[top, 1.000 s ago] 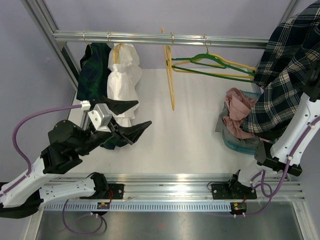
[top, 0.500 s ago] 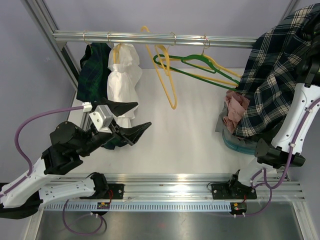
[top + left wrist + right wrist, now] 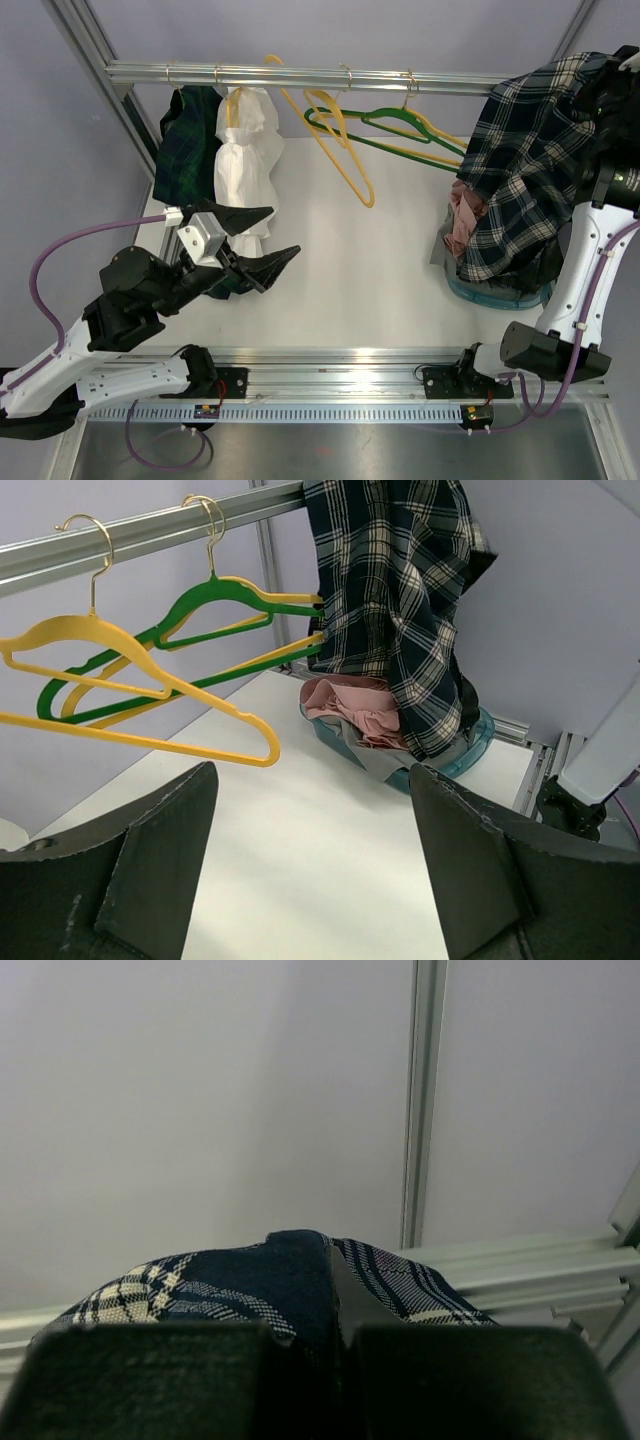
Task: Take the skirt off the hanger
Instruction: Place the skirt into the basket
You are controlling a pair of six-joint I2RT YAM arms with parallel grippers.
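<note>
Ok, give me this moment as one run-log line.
right gripper: shut on plaid skirt, lifted above bin | left gripper: open, holding nothing | yellow hanger, green hanger: bare on rail

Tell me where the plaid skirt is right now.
In the top view the plaid skirt hangs at far right from the shut right gripper, draped above the teal bin.

Right pincer (image 3: 612, 75) clamps plaid skirt (image 3: 520, 170) above bin (image 3: 497, 292); left pincer (image 3: 268, 232) spread.
</note>
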